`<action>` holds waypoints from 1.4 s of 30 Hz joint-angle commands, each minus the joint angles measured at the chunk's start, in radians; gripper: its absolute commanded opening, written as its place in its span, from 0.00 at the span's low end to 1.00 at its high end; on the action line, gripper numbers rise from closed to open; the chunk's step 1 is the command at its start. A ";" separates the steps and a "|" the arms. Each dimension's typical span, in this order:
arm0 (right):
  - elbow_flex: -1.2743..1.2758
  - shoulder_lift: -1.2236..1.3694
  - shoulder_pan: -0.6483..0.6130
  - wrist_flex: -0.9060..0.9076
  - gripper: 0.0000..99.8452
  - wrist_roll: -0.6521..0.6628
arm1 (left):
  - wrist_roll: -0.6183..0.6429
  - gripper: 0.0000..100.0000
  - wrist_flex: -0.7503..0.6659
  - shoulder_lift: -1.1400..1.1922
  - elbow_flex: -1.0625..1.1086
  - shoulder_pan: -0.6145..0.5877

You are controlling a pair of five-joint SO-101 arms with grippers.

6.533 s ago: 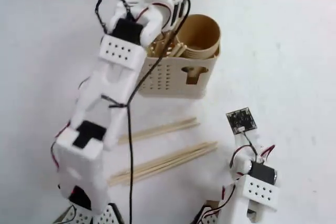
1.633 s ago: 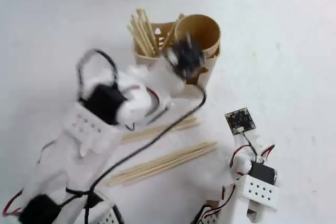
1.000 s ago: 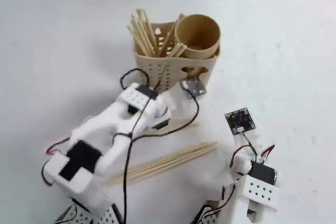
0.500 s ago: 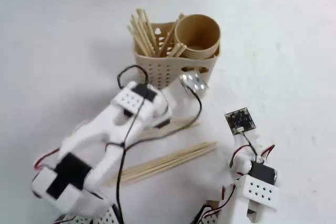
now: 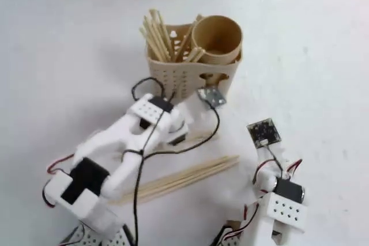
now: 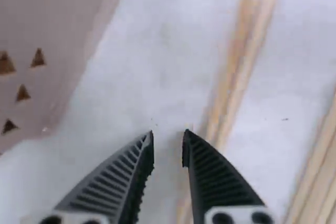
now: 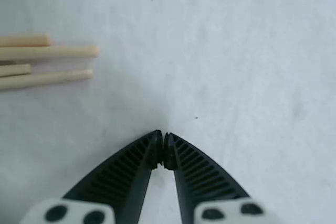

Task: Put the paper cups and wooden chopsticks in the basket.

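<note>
beside basket (image 5: 185,76), left end effector (image 6: 168,136) probably over chopsticks (image 6: 242,61)

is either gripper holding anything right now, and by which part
Nothing is held. The left gripper is slightly open and empty beside loose chopsticks; the right gripper is shut on nothing.

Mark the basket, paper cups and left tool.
basket (image 5: 184,76), high view, perforated front wall.
paper cups (image 5: 218,41), high view, inner wall of top cup.
left tool (image 6: 168,136), left wrist view, midway between tips.
</note>
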 commanded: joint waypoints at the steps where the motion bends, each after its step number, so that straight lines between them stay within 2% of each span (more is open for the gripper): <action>1: -0.029 0.005 0.004 -0.013 0.02 0.014 | -0.003 0.12 0.032 0.005 -0.057 -0.004; 10: -0.029 0.005 0.004 -0.015 0.02 0.015 | -0.005 0.12 0.032 -0.159 0.040 0.005; 24: -0.029 0.005 0.004 -0.015 0.02 0.015 | -0.006 0.13 0.041 -0.268 0.124 0.013; 27: -0.029 0.005 0.004 -0.015 0.02 0.015 | -0.008 0.17 0.041 -0.240 0.141 0.038; 34: -0.029 0.005 0.004 -0.013 0.02 0.014 | -0.008 0.17 0.000 -0.097 0.074 0.024; 42: -0.029 0.005 0.004 -0.013 0.02 0.014 | -0.008 0.11 -0.002 -0.025 0.014 0.007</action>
